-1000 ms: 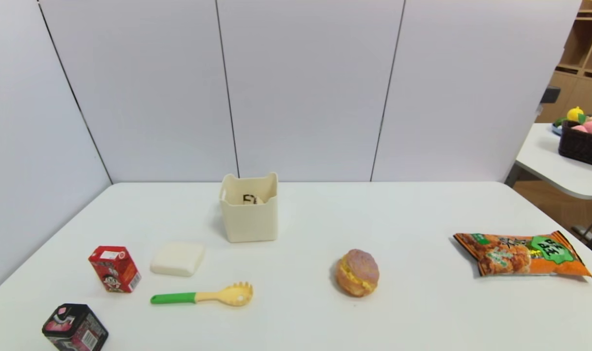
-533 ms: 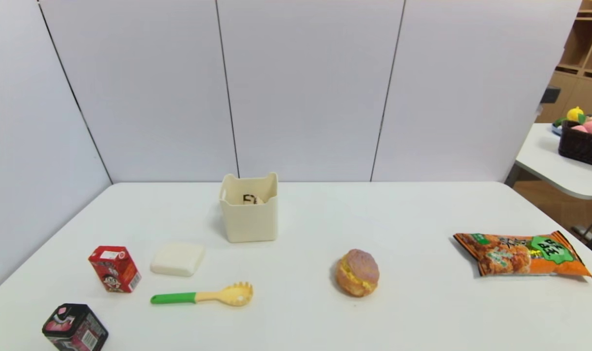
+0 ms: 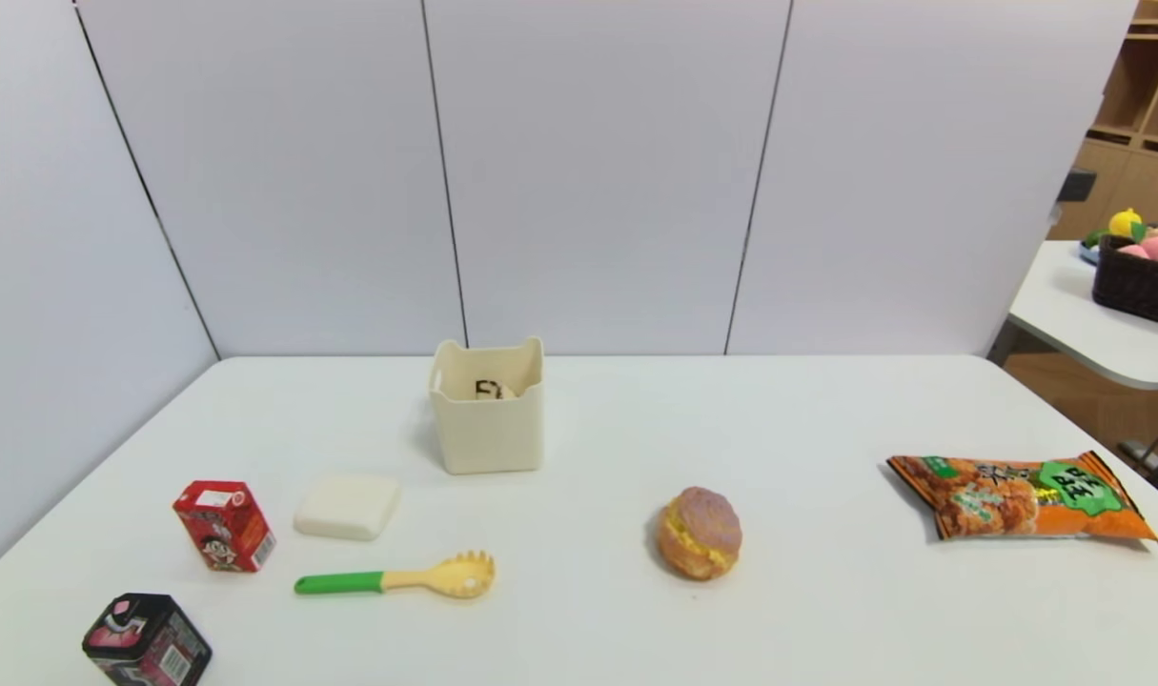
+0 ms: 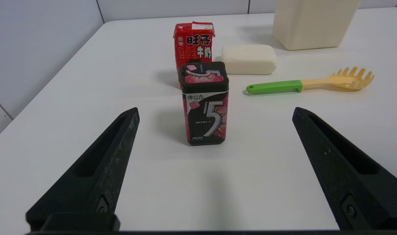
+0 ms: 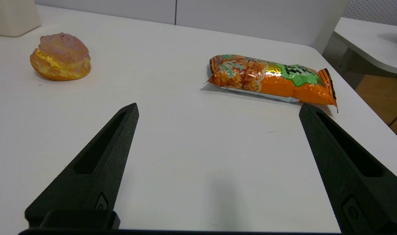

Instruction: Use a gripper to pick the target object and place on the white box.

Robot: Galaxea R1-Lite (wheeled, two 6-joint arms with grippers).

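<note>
The cream-white square plastic tub with notched rim handles (image 3: 488,406) stands upright at the far middle of the white table (image 3: 826,419). Inside it, only a dark-topped, pale-sided corner of the small triangular toy cake slice (image 3: 492,389) shows above the near wall — the rest is hidden by the tub.

Near and left of the tub lies a flat white rounded-square block (image 3: 348,506), with a red milk carton (image 3: 224,524) upright just to its left and a black and pink gum tin (image 3: 147,639) at the near left edge. A green-handled yellow pasta fork (image 3: 396,576) lies flat, near of the block and apart from it. The round purple-topped yellow cream puff (image 3: 700,533) sits near and right of the tub, well apart from it, and an orange snack bag (image 3: 1021,497) lies flat toward the right edge.

Neither arm shows in the head view. The left gripper (image 4: 214,112) hangs low over the near left of the table with its black pointed fingers spread wide and nothing between them — the gum tin stands just beyond. The right gripper (image 5: 218,108) is likewise spread wide and empty over bare table at the near right, with the cream puff and the snack bag farther off.
</note>
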